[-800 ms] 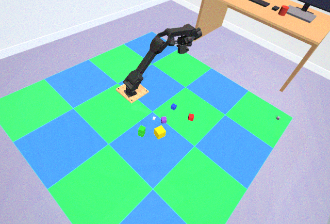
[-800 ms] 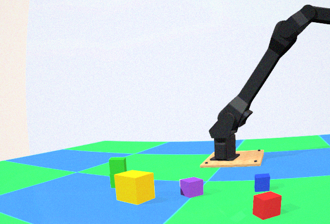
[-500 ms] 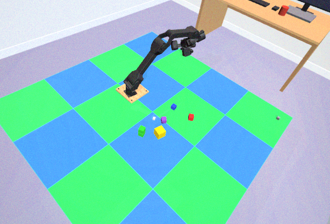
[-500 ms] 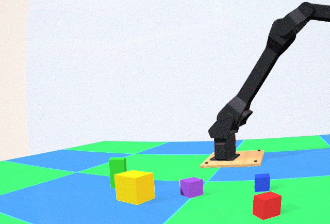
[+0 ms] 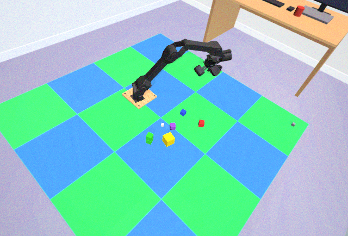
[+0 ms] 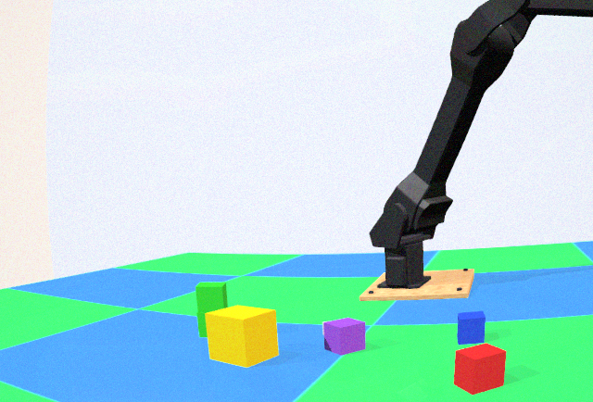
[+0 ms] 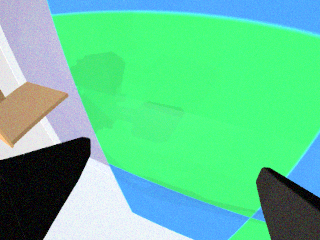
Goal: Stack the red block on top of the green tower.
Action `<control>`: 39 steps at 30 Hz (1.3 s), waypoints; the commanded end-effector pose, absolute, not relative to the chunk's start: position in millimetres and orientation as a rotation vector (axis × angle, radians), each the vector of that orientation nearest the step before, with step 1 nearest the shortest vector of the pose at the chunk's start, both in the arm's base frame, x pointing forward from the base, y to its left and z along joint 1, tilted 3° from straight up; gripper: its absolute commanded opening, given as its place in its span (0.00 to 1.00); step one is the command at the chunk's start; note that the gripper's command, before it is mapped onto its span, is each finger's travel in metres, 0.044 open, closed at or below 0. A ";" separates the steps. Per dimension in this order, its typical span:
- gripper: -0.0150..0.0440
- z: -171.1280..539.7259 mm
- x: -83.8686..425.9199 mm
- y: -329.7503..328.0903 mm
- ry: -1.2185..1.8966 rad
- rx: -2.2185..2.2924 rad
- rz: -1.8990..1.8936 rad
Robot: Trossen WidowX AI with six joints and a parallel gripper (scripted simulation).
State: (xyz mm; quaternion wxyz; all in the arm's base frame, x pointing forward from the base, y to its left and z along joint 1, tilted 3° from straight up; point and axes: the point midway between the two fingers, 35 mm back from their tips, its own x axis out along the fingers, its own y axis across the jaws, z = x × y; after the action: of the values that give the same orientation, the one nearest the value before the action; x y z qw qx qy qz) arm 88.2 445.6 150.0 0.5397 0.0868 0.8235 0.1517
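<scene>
1. Bench surface: blue/green chequered mat (image 5: 140,171) (image 6: 95,292) (image 7: 200,60), far corner at top of the top view, right-hand corner near the frame's right side.
2. Red block (image 5: 201,123) (image 6: 479,369): on the mat, upright, on a green square, well in from the right-hand corner & both edges meeting there. Not on the tower.
3. Nearest it: blue block (image 5: 183,112) (image 6: 471,327), toward the base plate (image 5: 151,96) (image 6: 461,280). Purple block (image 5: 172,126) (image 6: 345,336) sits btwn red & green tower (image 5: 149,138) (image 6: 210,299).
4. Tower: two green blocks high, standing, farther from the right-hand corner than red. Yellow block (image 5: 168,139) (image 6: 242,335) just beside it, apart; could crowd the approach, IMO.
5. Progress: tower's up, nothing on top. Left: reach, grasp, lift, carry, set down, release, back off. Basically at the start.
6. Arm (image 5: 157,69) (image 6: 445,134): leans up from the base, elbow high, forearm out toward the far-right edge. Gripper (image 5: 207,72) (image 7: 175,157) hangs above the mat near that edge, well apart from red; out of frame in exterior view.
7. Claw: released, fingers wide, nothing btwn. Next prob. a swing over to red, then down.
</scene>
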 end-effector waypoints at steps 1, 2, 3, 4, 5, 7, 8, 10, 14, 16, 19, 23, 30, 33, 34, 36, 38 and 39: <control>1.00 147.6 137.9 422.7 1.851 0.152 0.417; 1.00 147.7 149.4 416.9 1.826 0.140 0.429; 1.00 147.8 160.7 410.8 1.803 0.127 0.439; 1.00 147.9 171.8 404.4 1.779 0.113 0.449; 1.00 147.8 182.4 397.9 1.757 0.096 0.458; 1.00 146.8 202.1 385.3 1.711 0.052 0.481; 1.00 146.2 212.0 378.5 1.688 0.027 0.493; 1.00 145.0 231.2 364.2 1.643 -0.027 0.513; 1.00 143.2 266.9 332.6 1.564 -0.144 0.546; 1.00 142.6 283.3 315.4 1.529 -0.205 0.558; 1.00 141.9 305.5 288.9 1.485 -0.302 0.573; 1.00 141.6 331.5 251.1 1.438 -0.437 0.590; 1.00 142.2 358.4 199.8 1.399 -0.626 0.609; 1.00 142.2 358.4 199.8 1.399 -0.626 0.609; 1.00 142.2 358.4 199.8 1.399 -0.626 0.609; 1.00 142.2 358.4 199.8 1.399 -0.626 0.609; 1.00 143.5 358.3 199.8 1.399 -0.626 0.609; 1.00 142.5 358.4 199.9 1.399 -0.626 0.609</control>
State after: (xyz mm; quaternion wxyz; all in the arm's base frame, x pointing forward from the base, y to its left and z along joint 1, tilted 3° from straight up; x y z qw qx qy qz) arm 358.2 202.8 143.5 0.6815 -0.2723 0.6225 0.2718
